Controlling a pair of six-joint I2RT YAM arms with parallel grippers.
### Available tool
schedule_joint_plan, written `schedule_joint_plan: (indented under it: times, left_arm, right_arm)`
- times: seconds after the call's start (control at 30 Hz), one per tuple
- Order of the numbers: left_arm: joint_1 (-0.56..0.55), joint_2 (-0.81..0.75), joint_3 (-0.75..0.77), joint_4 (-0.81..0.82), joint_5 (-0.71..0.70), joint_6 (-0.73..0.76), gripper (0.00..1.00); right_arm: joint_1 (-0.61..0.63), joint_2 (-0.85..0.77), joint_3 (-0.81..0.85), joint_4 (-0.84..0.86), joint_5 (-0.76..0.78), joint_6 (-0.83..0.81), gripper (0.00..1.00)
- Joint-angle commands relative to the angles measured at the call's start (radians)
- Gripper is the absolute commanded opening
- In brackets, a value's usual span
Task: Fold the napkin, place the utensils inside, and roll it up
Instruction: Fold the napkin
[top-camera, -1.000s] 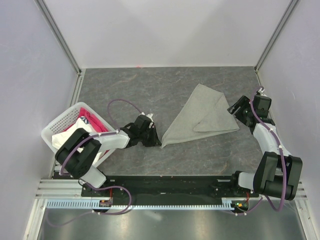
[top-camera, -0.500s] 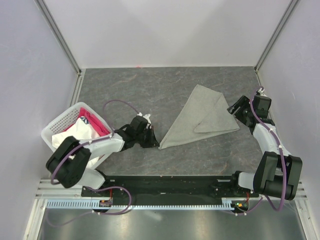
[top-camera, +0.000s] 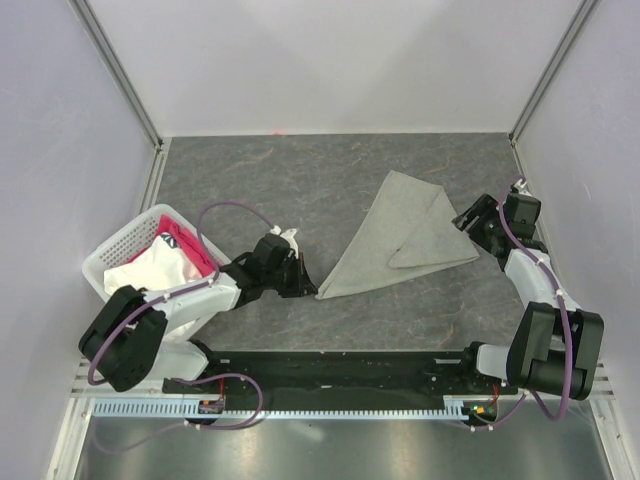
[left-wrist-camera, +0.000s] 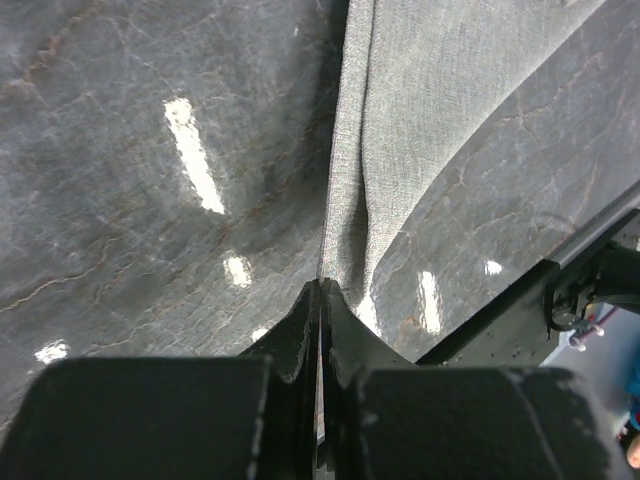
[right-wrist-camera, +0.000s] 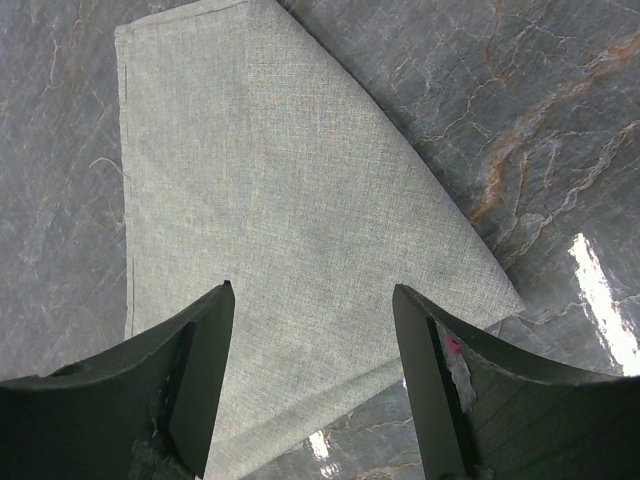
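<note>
Pinching the napkin (top-camera: 400, 235) at its near corner with the left gripper (left-wrist-camera: 320, 292), shut tight on the cloth, likely to carry that corner over for a fold. Lying part-folded on the grey table (top-camera: 250, 180). Hovering over its right edge with the right gripper (right-wrist-camera: 312, 290), spread wide, holding nothing. Versus a second ago: left jaws fully closed, elbow swung lower.

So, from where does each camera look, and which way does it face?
Top external: above and behind the robot, facing down at the table; the left arm and right arm show, with the napkin and a basket.
Left wrist: on the left arm, facing along the left gripper, shut on the napkin's corner.
Right wrist: on the right arm, facing down through the open right gripper.
Shared: all three show the napkin.
</note>
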Motion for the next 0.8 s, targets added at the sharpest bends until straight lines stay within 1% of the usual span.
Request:
schedule_joint_plan:
  times: [0.0, 0.1, 0.17, 0.3, 0.53, 0.57, 0.7, 0.77]
  left_arm:
    - [-0.003, -0.026, -0.010, 0.079, 0.059, -0.020, 0.02]
    - [-0.003, -0.027, 0.005, 0.140, 0.091, -0.060, 0.02]
    - [-0.005, -0.007, 0.022, 0.211, 0.129, -0.097, 0.02]
    - [-0.015, 0.086, 0.089, 0.313, 0.186, -0.145, 0.02]
    - [-0.070, 0.310, 0.327, 0.398, 0.232, -0.184, 0.02]
    - [-0.075, 0.363, 0.358, 0.403, 0.235, -0.194, 0.02]
    - [-0.101, 0.488, 0.548, 0.424, 0.263, -0.218, 0.02]
    - [-0.121, 0.532, 0.608, 0.430, 0.278, -0.235, 0.02]
  right_arm:
    - [-0.002, -0.006, -0.009, 0.032, -0.015, 0.006, 0.73]
    - [-0.002, -0.006, -0.009, 0.032, -0.020, 0.006, 0.73]
    - [-0.002, -0.009, -0.012, 0.034, -0.021, 0.006, 0.73]
    - [0.000, -0.018, -0.012, 0.034, -0.027, 0.004, 0.73]
    - [0.000, -0.029, -0.021, 0.040, -0.067, 0.006, 0.73]
    - [0.000, -0.032, -0.024, 0.041, -0.069, 0.004, 0.73]
    - [-0.002, -0.047, -0.047, 0.038, -0.072, -0.014, 0.73]
    - [0.000, -0.048, -0.053, 0.034, -0.076, -0.018, 0.73]
